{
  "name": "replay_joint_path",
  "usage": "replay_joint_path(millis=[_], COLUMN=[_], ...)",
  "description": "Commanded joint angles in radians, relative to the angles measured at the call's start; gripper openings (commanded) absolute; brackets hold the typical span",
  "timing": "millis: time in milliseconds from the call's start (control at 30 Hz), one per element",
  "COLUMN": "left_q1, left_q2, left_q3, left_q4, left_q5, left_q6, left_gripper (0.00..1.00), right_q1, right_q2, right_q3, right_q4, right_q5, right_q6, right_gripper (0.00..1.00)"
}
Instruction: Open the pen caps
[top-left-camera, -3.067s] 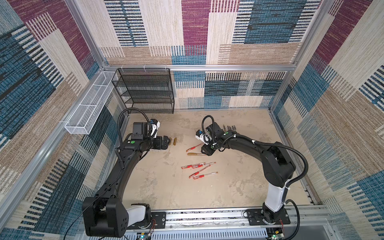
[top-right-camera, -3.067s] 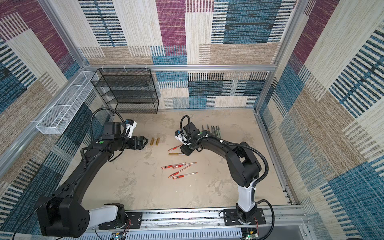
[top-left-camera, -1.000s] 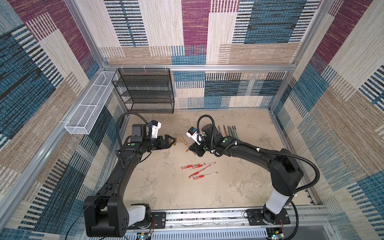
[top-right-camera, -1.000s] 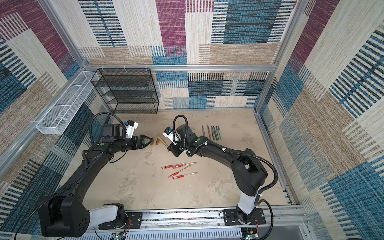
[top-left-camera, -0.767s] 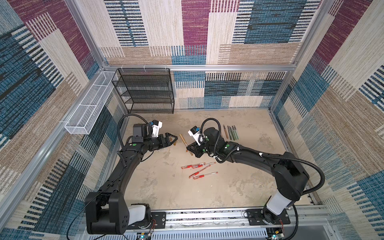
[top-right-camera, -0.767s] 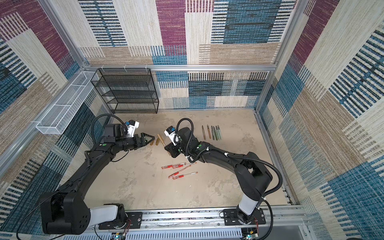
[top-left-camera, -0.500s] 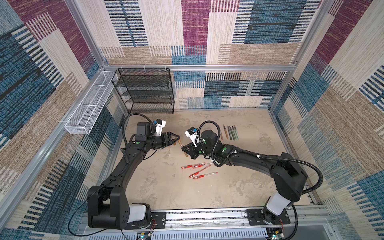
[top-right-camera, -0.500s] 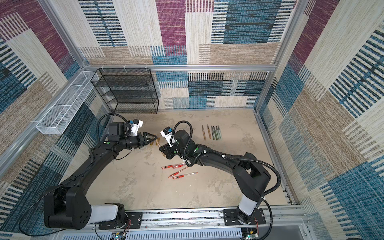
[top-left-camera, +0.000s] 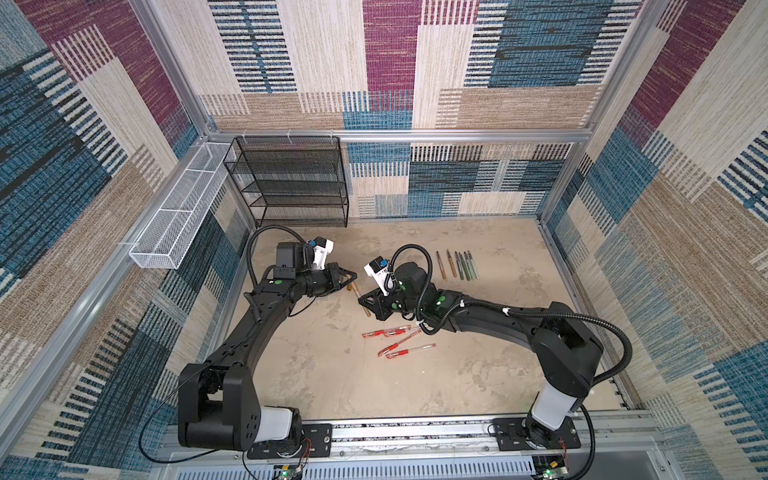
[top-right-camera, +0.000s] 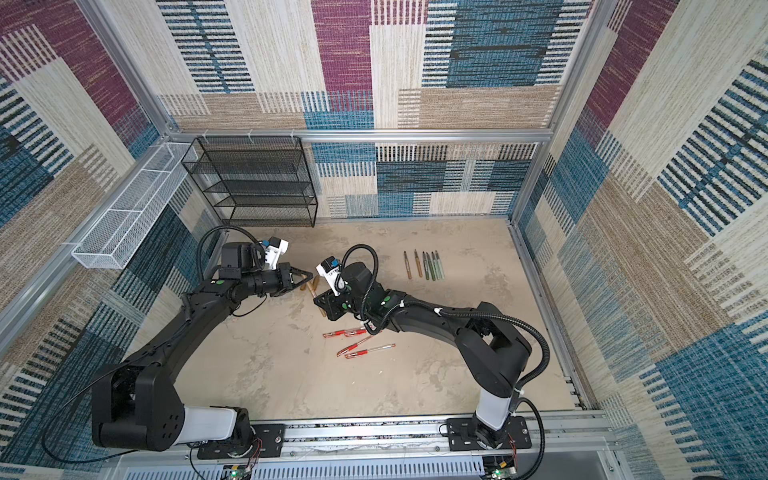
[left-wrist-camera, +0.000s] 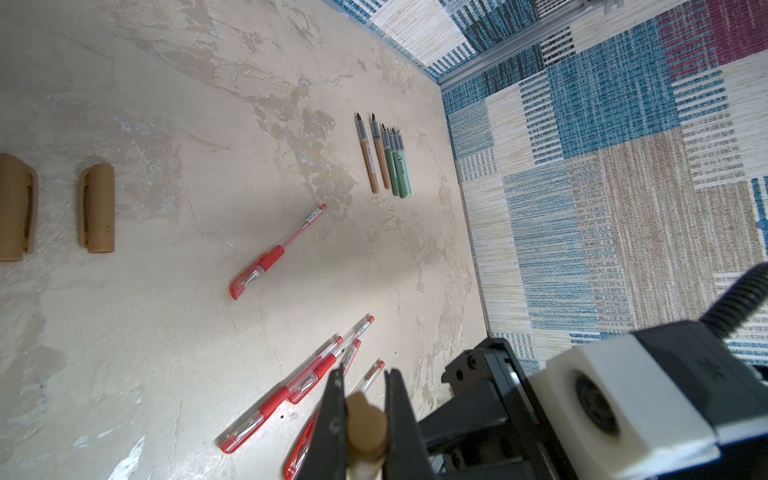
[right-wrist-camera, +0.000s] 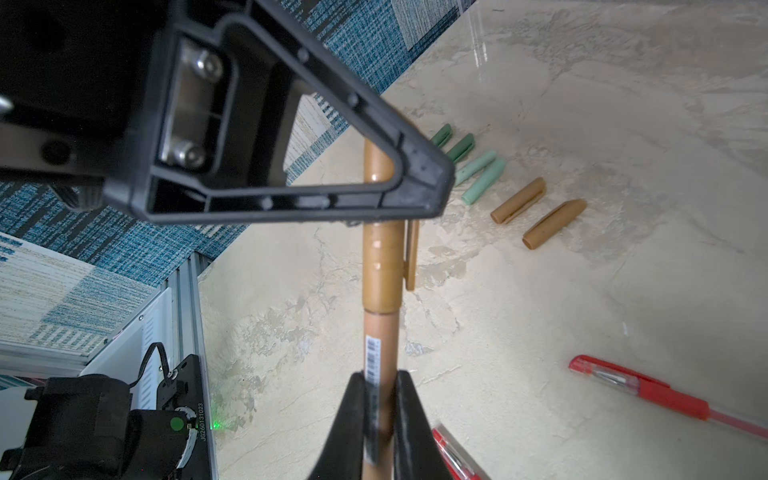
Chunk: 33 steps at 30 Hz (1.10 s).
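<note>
A gold pen (right-wrist-camera: 380, 345) hangs in the air between both grippers. My right gripper (right-wrist-camera: 377, 409) is shut on its body near the barcode label. My left gripper (left-wrist-camera: 363, 415) is shut on the far end of its gold cap (right-wrist-camera: 380, 266), which still sits on the body; one black left finger (right-wrist-camera: 299, 203) crosses that cap. In a top view the left gripper (top-left-camera: 353, 277) and right gripper (top-left-camera: 368, 305) meet left of centre. Loose pen caps lie in a row on the floor: green ones (right-wrist-camera: 482, 174) and two gold ones (right-wrist-camera: 517, 201).
Several capped red pens (top-left-camera: 397, 343) lie in front of the right gripper. A row of uncapped gold and green pen bodies (top-left-camera: 457, 266) lies toward the back right. A black mesh rack (top-left-camera: 291, 183) stands at the back left, beside a white wire basket (top-left-camera: 174, 224) on the left wall.
The right arm carried the gold pen leftward to the left gripper. The left gripper, open a second ago, has closed on the pen's cap.
</note>
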Motion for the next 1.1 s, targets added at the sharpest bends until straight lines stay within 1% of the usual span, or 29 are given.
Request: replay_joint_path(millis=[0,67,133,233,300,433,533,567,867,933,1067], left_q1=[-0.001,-0.001,-0.001,-0.001,-0.001,-0.001,-0.001,-0.001,0.000,-0.001,-0.001], left_q2=[-0.004,-0.007,-0.009,-0.012,-0.015,-0.021,-0.021,-0.020,-0.007,0.010,0.071], left_q3=[0.004,0.002,0.001,0.001,0.000,-0.001,-0.001,0.001,0.044,0.071,0.171], left_q4=[0.018,0.020,0.020,0.018,0.016,0.010,0.010,0.010,-0.026,-0.042,-0.115], left_q5=[0.007,0.007,0.007,0.006,0.000,-0.006,-0.008,-0.008,-0.021,-0.027,-0.045], left_q6=[0.006,0.008,0.007,0.006,0.007,0.014,0.016,0.015,0.043,0.046,0.063], left_gripper=[0.00,0.00,0.00,0.00,0.00,0.00,0.00,0.00,0.00,0.00,0.00], right_q1=[0.004,0.004,0.004,0.004,0.005,0.005,0.006,0.006,0.021,0.025,0.035], right_q2=[0.008,0.021,0.037,0.058,0.071,0.078,0.068,0.062,0.005,-0.008,-0.047], right_q3=[0.019,0.034,0.051,0.076,0.089,0.095,0.076,0.066,-0.066,-0.097,-0.165], right_q4=[0.048,0.036,0.025,0.017,0.010,-0.008,-0.007,-0.004,0.028,0.034,0.046], right_q5=[-0.012,-0.011,-0.008,-0.007,-0.008,-0.011,-0.012,-0.015,-0.002,0.002,0.011], right_q6=[-0.002,-0.004,-0.005,-0.002,-0.004,-0.009,-0.008,-0.007,0.030,0.036,0.060], right_gripper=[0.16,0.24,0.30,0.31,0.28,0.12,0.02,0.00,0.00,0.00,0.00])
